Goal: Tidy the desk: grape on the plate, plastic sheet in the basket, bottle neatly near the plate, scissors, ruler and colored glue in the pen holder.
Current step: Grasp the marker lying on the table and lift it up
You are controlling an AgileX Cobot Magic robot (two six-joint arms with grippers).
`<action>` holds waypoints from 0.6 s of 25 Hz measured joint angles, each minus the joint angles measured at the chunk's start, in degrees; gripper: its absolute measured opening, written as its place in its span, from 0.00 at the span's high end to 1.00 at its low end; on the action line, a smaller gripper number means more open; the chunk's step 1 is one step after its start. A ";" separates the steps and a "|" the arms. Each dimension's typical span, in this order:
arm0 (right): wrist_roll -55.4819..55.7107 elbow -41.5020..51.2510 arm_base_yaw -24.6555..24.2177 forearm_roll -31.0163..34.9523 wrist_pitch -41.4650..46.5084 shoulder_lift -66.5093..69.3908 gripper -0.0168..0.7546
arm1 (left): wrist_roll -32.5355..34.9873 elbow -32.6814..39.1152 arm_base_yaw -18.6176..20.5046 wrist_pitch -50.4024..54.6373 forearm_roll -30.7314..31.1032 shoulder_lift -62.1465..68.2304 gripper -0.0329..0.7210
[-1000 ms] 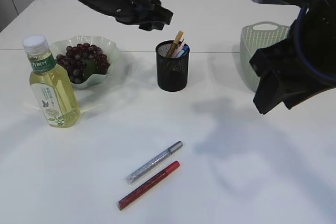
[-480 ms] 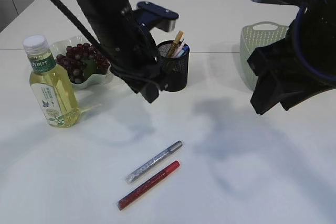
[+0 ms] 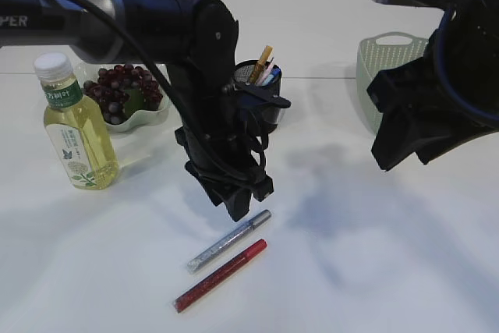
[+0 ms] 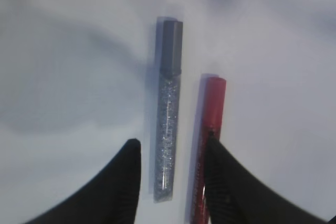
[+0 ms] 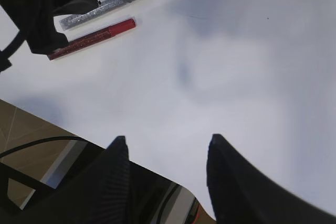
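**Now: left gripper poised over the glue sticks**

Down on the smooth white bench (image 3: 374,271) lie two slim glitter tubes side by side; the silver glue (image 4: 168,114) with its grey cap, the red glue (image 4: 209,129) just beside it. The left gripper (image 4: 170,174) hangs with dark ribbed fingers parted either side of the silver tube, holding nothing; the right gripper (image 5: 165,177) stands parted and empty above bare bench. The black mesh pen holder (image 3: 269,118) is half hidden by the arm; the bottle (image 3: 74,126), grapes (image 3: 117,91) on the wavy plate (image 3: 160,64), and the perforated green basket (image 3: 382,64) stand behind.
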 joint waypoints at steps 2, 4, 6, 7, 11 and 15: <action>0.00 0.00 0.00 0.00 0.00 0.00 0.48 | 0.09 0.00 0.00 0.00 -0.10 1.01 0.57; 0.00 0.00 0.00 0.00 0.00 0.00 0.48 | 0.30 -0.04 0.00 0.13 0.04 1.83 0.58; 0.00 0.00 0.00 0.00 0.00 0.00 0.48 | 0.43 -0.04 0.00 0.33 0.42 2.65 0.59; 0.00 0.00 0.00 0.00 0.00 0.00 0.48 | 0.62 -0.04 0.00 0.37 0.55 2.92 0.59; 0.00 0.00 0.00 0.00 0.00 0.00 0.48 | 1.27 -0.23 0.00 0.49 0.55 3.74 0.59; 0.00 0.00 0.00 0.00 0.00 0.00 0.48 | 1.56 -0.27 0.00 0.59 0.30 4.97 0.59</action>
